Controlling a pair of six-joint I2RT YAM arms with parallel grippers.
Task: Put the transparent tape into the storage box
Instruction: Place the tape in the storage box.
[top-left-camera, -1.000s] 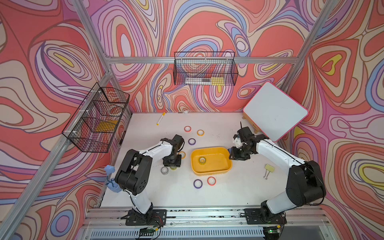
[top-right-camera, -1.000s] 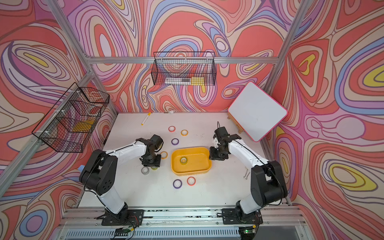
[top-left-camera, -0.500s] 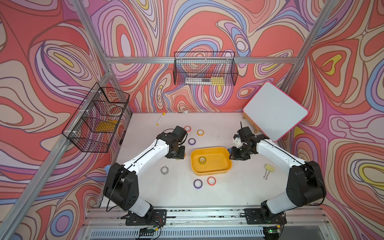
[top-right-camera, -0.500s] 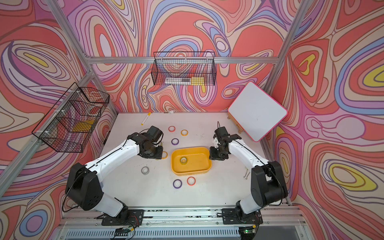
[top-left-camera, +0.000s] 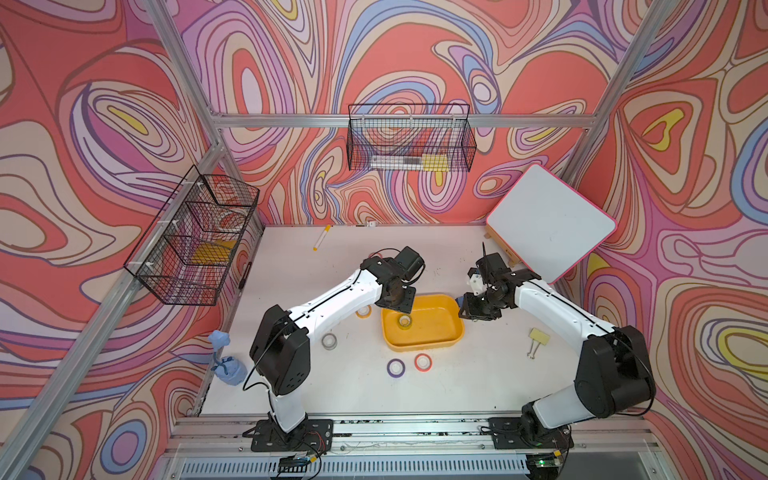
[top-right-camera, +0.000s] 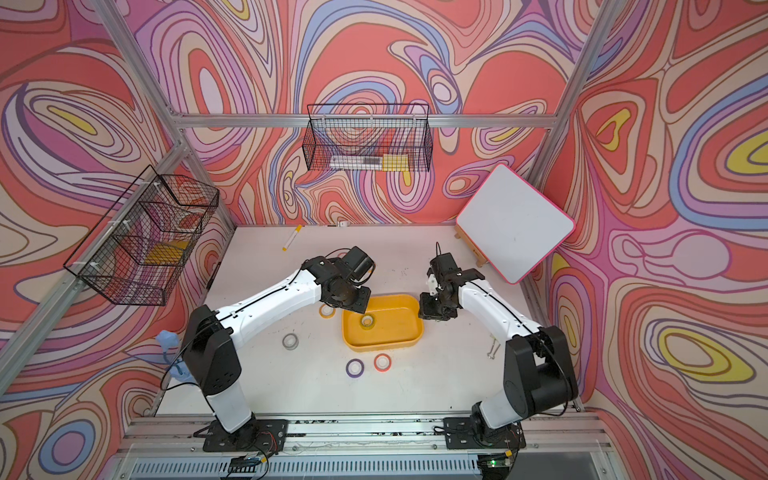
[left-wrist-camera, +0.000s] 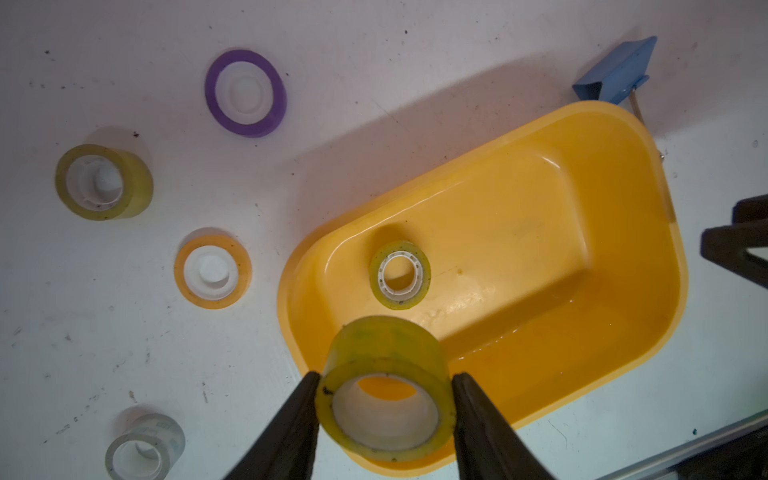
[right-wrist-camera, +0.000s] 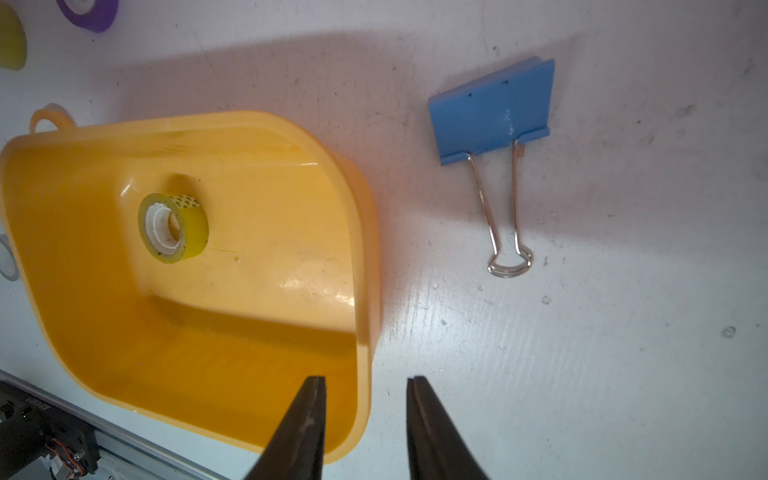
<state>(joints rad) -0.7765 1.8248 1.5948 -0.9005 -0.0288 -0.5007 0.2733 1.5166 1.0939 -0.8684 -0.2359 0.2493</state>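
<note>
Your left gripper (left-wrist-camera: 384, 376) clamps a clear yellowish tape roll (left-wrist-camera: 386, 353) over the shallow yellow-orange plastic tray (left-wrist-camera: 540, 249); your right gripper (right-wrist-camera: 368, 380) straddles its rim, jaws apart.

Swirl-pattern walls (top-left-camera: 415, 62) all round: coral, lilac, cream. Aluminium frame post (top-left-camera: 185, 62) in corner. White tabletop (top-left-camera: 374, 395), scuffed (grubby up close). Back wire basket (top-left-camera: 409, 139) at 12 o'clock, side wire basket (top-left-camera: 195, 237) at 10. Whiteboard (top-left-camera: 548, 220) leaning at 2. Even light, soft shadows.

I hold one yellowish transparent tape roll (left-wrist-camera: 384, 386) in the left gripper (left-wrist-camera: 384, 374), over the shallow yellow-orange storage box (left-wrist-camera: 540, 249) rim; another roll (left-wrist-camera: 400, 275) lies flat inside.
</note>
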